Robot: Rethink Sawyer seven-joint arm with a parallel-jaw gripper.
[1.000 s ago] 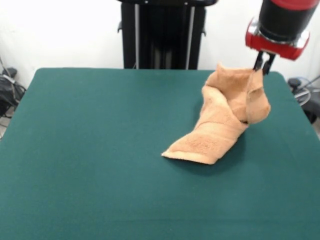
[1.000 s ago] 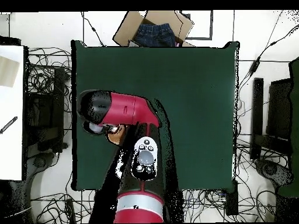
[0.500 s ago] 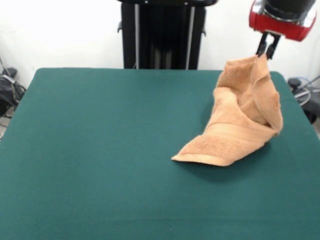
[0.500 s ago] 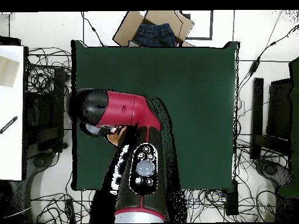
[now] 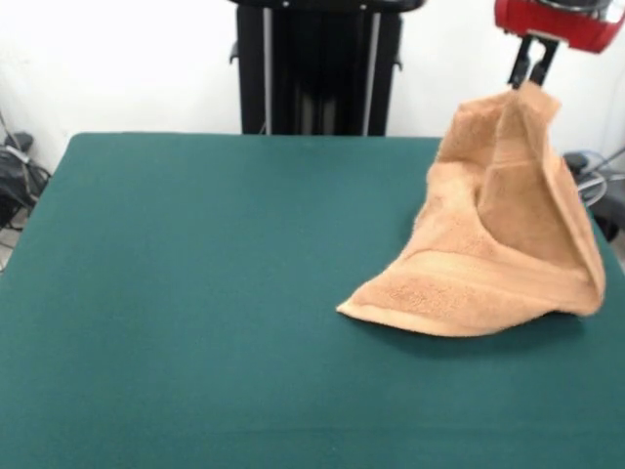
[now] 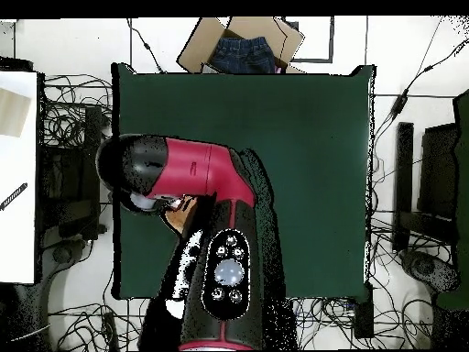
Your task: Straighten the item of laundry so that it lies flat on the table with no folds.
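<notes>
The item of laundry [image 5: 498, 244], a light orange-tan towel, hangs like a tent at the right of the dark green table [image 5: 195, 293]. Its top corner is pinched in my gripper [image 5: 528, 76], which is shut on it high near the picture's top right. The towel's lower edge rests on the table and its right side reaches the table's right edge. It is creased and folded along its length. In the overhead view the red and black arm covers nearly all of it; only a scrap of towel [image 6: 180, 216] shows by the table's left edge.
An open cardboard box with dark blue cloth inside [image 6: 243, 48] sits beyond the table's top edge in the overhead view. Cables and black equipment [image 6: 69, 165] surround the table. A black stand [image 5: 317, 68] rises behind the table in the front view.
My gripper has risen, pulling the towel's corner up. The towel has stretched taller and wider, and its right side has slid toward the table's right edge.
</notes>
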